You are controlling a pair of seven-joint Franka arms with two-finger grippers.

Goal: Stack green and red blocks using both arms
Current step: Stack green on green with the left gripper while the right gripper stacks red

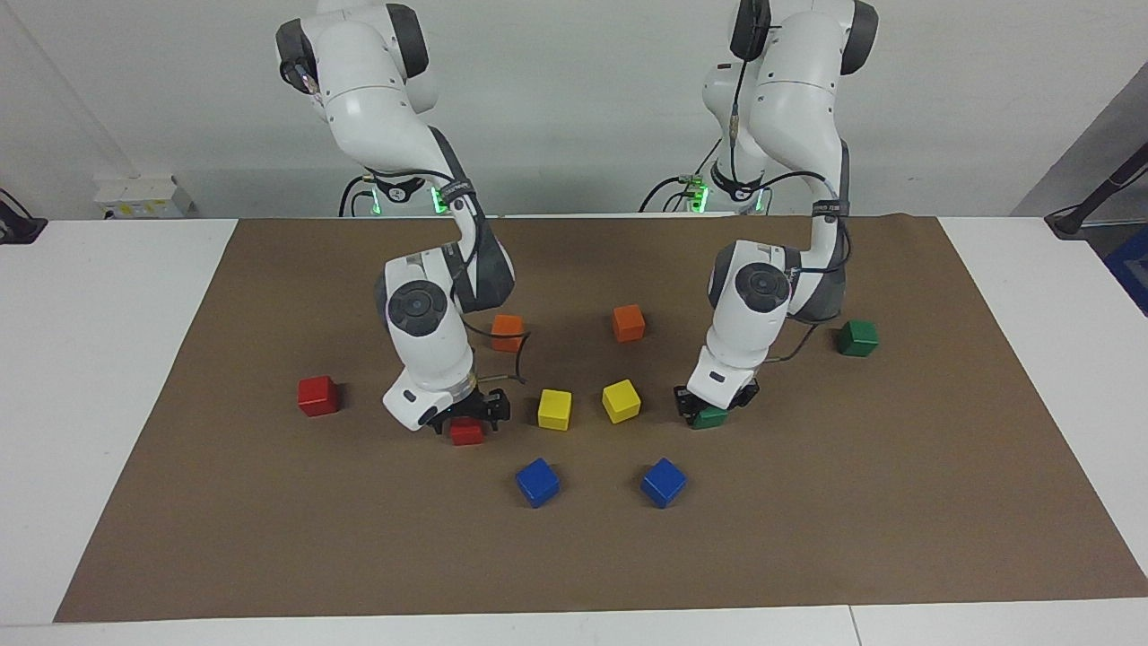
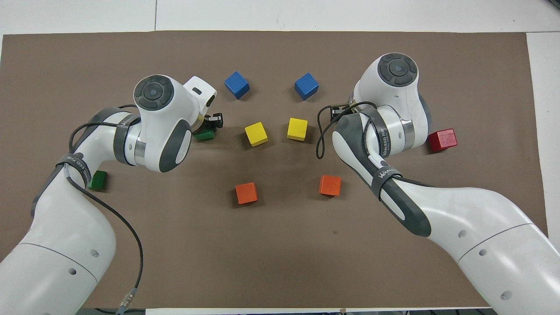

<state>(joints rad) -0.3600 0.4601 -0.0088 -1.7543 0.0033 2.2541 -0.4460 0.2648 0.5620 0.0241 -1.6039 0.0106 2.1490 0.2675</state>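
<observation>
Nothing stacked yet: left gripper [image 1: 713, 408] fingers straddle one green block [image 1: 711, 417], right gripper [image 1: 466, 420] fingers one red block [image 1: 466, 432], clamping indiscernible; the second green block [image 1: 858, 338] and second red block [image 1: 317, 396] lie apart on the tabletop [image 1: 807, 538].

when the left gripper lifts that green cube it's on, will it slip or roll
The green cube under the left gripper looks rigid and flat-sided, so rolling seems unlikely. Its smooth, painted-looking faces could slip if gripped off-centre. It is small, so probably light.
</observation>
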